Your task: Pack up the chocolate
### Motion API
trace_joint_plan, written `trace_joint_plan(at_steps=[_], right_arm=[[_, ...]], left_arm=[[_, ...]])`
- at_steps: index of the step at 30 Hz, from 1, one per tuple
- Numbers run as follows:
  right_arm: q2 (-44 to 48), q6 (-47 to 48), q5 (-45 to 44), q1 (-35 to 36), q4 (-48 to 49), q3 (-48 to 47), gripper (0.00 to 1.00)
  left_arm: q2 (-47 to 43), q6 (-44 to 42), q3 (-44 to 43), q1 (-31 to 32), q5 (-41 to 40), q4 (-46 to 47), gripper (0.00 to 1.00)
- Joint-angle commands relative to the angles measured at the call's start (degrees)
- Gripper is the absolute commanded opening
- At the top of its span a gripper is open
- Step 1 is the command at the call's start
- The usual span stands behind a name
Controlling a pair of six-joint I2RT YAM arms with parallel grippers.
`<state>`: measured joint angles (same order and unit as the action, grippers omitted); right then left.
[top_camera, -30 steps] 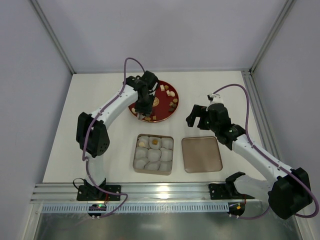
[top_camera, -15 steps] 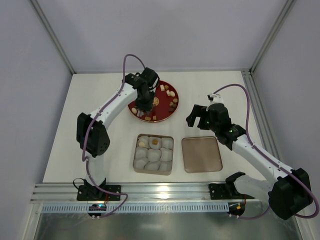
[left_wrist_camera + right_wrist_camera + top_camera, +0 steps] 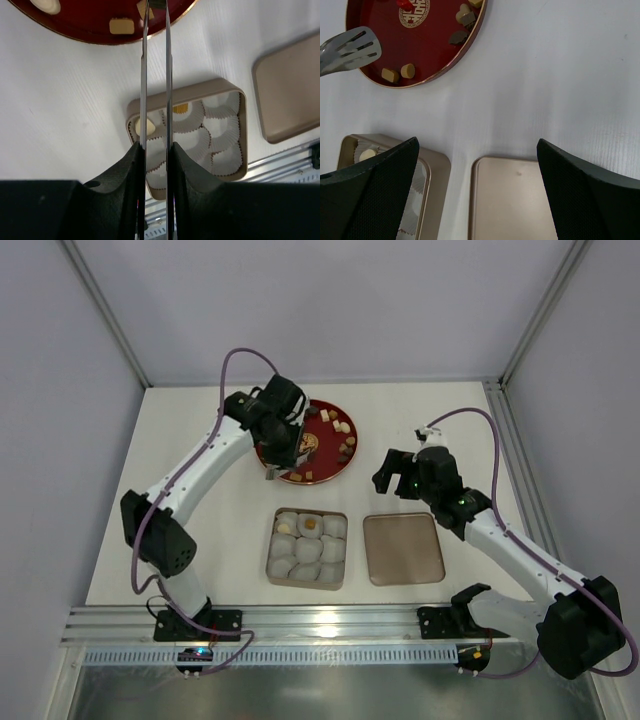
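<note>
- Left tool (image 3: pixel 156 150) is clamped tight on a pair of thin metal tongs (image 3: pixel 350 50), whose two blades stand nearly together. I cannot tell whether anything sits between the tips (they run off the top edge of the left wrist view).
- Tongs' slotted head hangs at the near-left rim of the red plate (image 3: pixel 435 45), which rests on the white counter (image 3: pixel 200 500).
- Most chocolate pieces (image 3: pixel 408 70) lie loose on that plate: two tan ones near the rim by the tongs, dark ones toward its right side, and a red one beside the gold emblem (image 3: pixel 414 10).
- Two more sit in the far row of the gold box (image 3: pixel 244 140), each in a white paper cup (image 3: pixel 220 155). A cream piece (image 3: pixel 138 127) is in the left corner cup and a tan piece (image 3: pixel 181 107) in the middle one.
- Box's flat lid (image 3: pixel 403 548) lies on the counter just right of the box, not touching it.
- Right tool (image 3: pixel 480 195) stands wide with nothing in it, above the counter between plate and lid.
</note>
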<state>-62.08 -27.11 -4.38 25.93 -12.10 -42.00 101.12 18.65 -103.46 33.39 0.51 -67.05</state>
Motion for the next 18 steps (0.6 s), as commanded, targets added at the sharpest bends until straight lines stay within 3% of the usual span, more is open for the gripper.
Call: trace_joint_plan(at_steps=[1,10,18], right_arm=[[0.39,0.66,-1.07,0.35,1.2,-1.16,1.0],[0.56,0.75,-1.95,0.35,0.41,-1.95,1.0],[1.0,0.31,-2.3,0.35,0.32,-1.16,1.0]], left_arm=[[-6.28,0.59,3.69,2.2,3.18,-0.72,0.18],[-16.21,4.54,14.42,12.12,2.83,-0.19,0.2],[-16.75,7.36,18.9,18.73,1.16,1.65,0.21]])
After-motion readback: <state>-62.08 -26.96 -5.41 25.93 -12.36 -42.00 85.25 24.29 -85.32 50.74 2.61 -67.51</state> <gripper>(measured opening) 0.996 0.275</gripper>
